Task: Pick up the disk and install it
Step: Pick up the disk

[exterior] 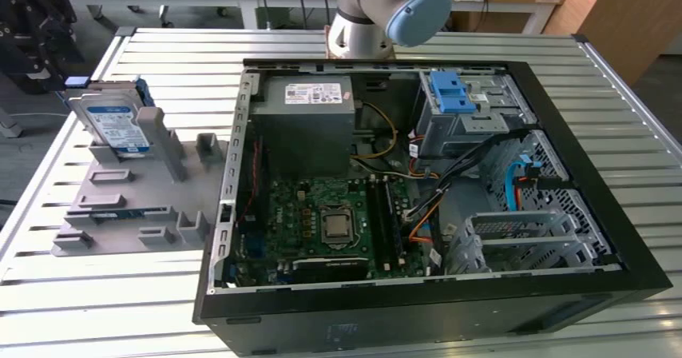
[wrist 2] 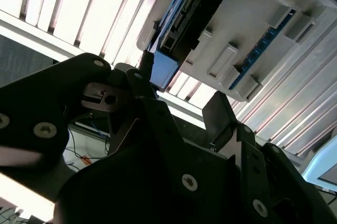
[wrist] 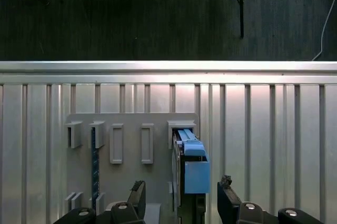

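The disk (exterior: 113, 121) leans on edge in a slot at the far end of the grey holder (exterior: 128, 206), on the exterior view's left. Its blue-and-white label faces the camera, with blue rails along its sides. In the first wrist view the disk (wrist: 190, 163) is seen edge-on, its blue rail uppermost. My gripper (wrist: 181, 192) is open, with one dark finger on each side of the disk and a gap to it on both. The second wrist view shows the disk (wrist 2: 196, 8) beyond the fingertips (wrist 2: 220, 112). In the exterior view my gripper (exterior: 51, 74) hangs just left of the disk.
An open black computer case (exterior: 426, 294) lies right of the holder, with a grey power-supply box (exterior: 307, 106), a motherboard (exterior: 325, 222) and a blue latch bracket (exterior: 453, 94) on the drive cage. The slatted metal table (exterior: 96, 310) ends close to the left of the holder. The arm's base (exterior: 373, 22) stands behind the case.
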`<state>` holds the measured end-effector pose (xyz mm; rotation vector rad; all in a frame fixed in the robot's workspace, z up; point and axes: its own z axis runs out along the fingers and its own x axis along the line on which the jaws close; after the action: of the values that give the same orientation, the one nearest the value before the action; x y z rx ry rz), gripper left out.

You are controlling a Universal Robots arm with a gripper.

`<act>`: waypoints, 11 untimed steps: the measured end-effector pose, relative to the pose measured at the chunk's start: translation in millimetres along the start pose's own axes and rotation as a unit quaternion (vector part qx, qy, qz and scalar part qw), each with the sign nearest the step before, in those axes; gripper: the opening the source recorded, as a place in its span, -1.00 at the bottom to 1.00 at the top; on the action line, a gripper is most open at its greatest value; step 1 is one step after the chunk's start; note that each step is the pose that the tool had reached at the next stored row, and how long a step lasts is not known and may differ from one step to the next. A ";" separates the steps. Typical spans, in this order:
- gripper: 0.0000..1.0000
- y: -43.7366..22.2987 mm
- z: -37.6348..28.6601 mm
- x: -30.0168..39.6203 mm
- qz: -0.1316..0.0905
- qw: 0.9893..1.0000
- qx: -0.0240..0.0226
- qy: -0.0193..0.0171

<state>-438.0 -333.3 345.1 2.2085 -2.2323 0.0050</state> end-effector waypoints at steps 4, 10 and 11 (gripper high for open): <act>0.29 0.0 0.1 0.0 0.000 1.000 0.000 0.000; 0.29 0.0 0.3 0.0 0.000 1.000 0.000 0.000; 0.29 0.0 0.3 0.0 0.000 1.000 0.000 0.000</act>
<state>-438.0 -333.3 344.7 2.2082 -2.2327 0.0050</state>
